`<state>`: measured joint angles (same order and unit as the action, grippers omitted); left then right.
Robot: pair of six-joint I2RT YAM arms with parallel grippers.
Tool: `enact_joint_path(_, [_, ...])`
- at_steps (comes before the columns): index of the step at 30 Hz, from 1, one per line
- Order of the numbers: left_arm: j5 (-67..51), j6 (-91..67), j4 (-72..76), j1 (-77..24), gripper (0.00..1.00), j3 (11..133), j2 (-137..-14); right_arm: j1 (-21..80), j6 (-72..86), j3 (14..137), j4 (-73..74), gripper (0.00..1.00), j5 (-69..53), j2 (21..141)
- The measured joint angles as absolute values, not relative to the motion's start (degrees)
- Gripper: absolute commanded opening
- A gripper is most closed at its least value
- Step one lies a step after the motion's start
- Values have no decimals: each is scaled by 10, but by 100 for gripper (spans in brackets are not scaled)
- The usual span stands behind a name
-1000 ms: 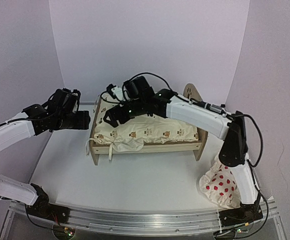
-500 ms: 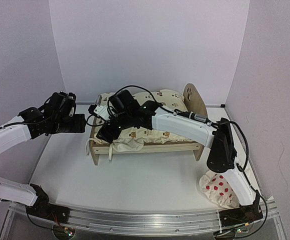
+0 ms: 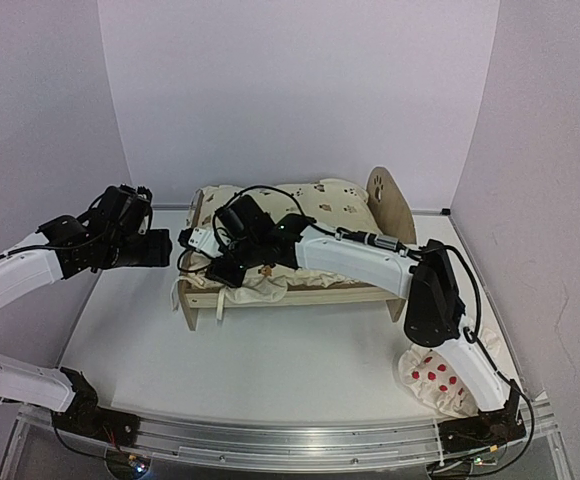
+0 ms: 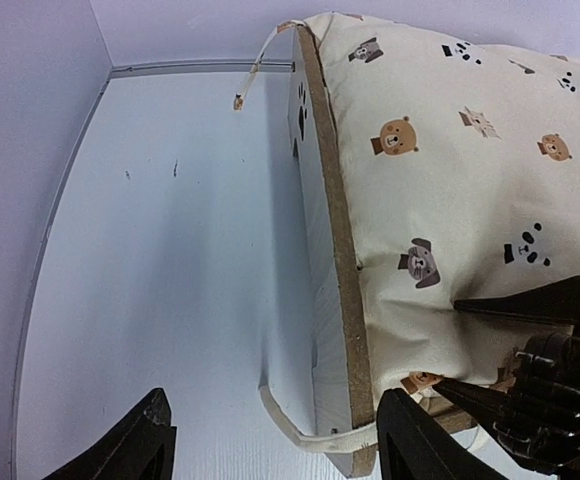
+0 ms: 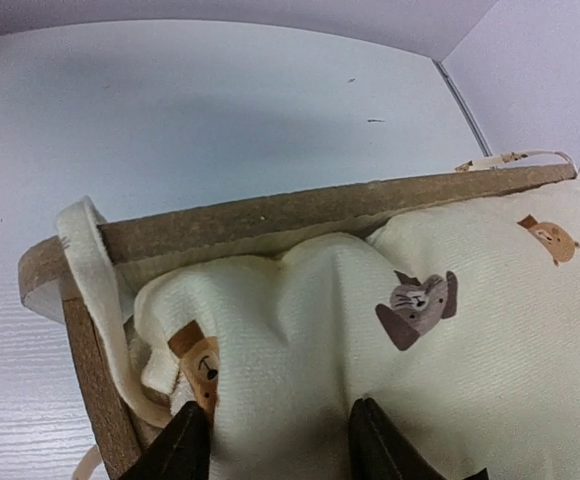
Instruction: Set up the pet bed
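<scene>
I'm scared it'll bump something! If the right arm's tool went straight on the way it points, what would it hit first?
The cream animal-print cushion in the pet bed. The right tool points down at it and seems to touch it, though depth is hard to judge.

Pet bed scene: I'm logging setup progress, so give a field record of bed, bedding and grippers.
Bed: light plywood pet bed frame with paw-print end boards, standing upright
Cushion: cream animal-print cushion in the frame, near-left corner bunched over the rail
Pillow: red-dotted white pillow outside the bed, beside the right arm's base
Left gripper: open, empty, beside the left end board
Right gripper: straddling the cushion's bunched corner; grip unclear
</scene>
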<state>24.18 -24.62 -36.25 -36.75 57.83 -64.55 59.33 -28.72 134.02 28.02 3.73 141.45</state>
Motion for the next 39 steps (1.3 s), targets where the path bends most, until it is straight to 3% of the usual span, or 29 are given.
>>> enact_joint_path(3, [241,-246,-362,-368,68,576,-646,593,-293,1340,278,18,44,1414])
enact_joint_path(11, [204,-236,-356,-368,64,576,-646,593,-294,1310,251,0,67,1402])
enact_joint_path(22, [94,-198,-305,-367,60,576,-655,589,-282,1256,190,0,163,1332])
enact_joint_path(29, [17,-177,-258,-368,58,564,-680,554,-243,1192,139,0,168,1264])
enact_joint_path(39, [-57,-144,-197,-419,55,558,-764,540,-212,1189,123,0,170,1256])
